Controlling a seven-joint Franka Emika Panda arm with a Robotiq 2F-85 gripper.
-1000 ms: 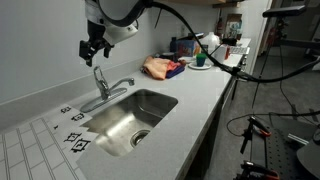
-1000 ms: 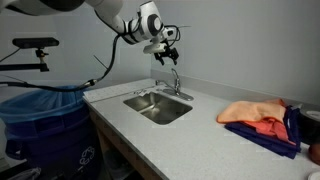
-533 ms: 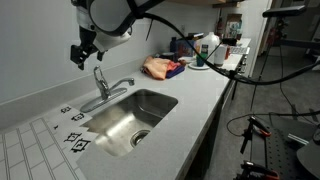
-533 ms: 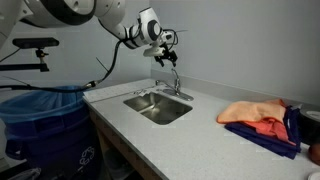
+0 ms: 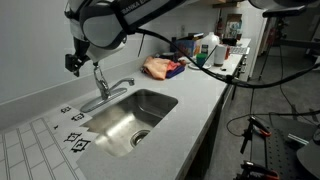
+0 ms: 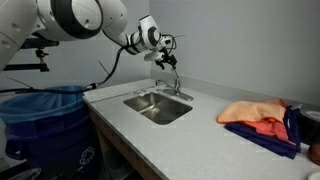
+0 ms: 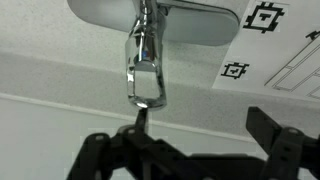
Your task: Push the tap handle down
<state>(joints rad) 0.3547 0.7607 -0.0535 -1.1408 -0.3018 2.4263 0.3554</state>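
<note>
The silver tap stands behind the steel sink in both exterior views, its curved spout reaching over the basin. The tap handle is a slim chrome lever standing up from the tap's base; it also shows in an exterior view. In the wrist view the chrome tap is seen from above, with the thin handle tip pointing toward the left finger. My gripper hangs just on the wall side of the handle, at about its height. Its fingers are spread wide and hold nothing.
An orange cloth on a blue one lies on the counter past the sink. Bottles and cups stand at the counter's far end. A blue bin stands by the counter. Printed markers lie beside the sink.
The gripper has moved from above the tap toward the wall side and slightly lower. The tap handle has not moved.
</note>
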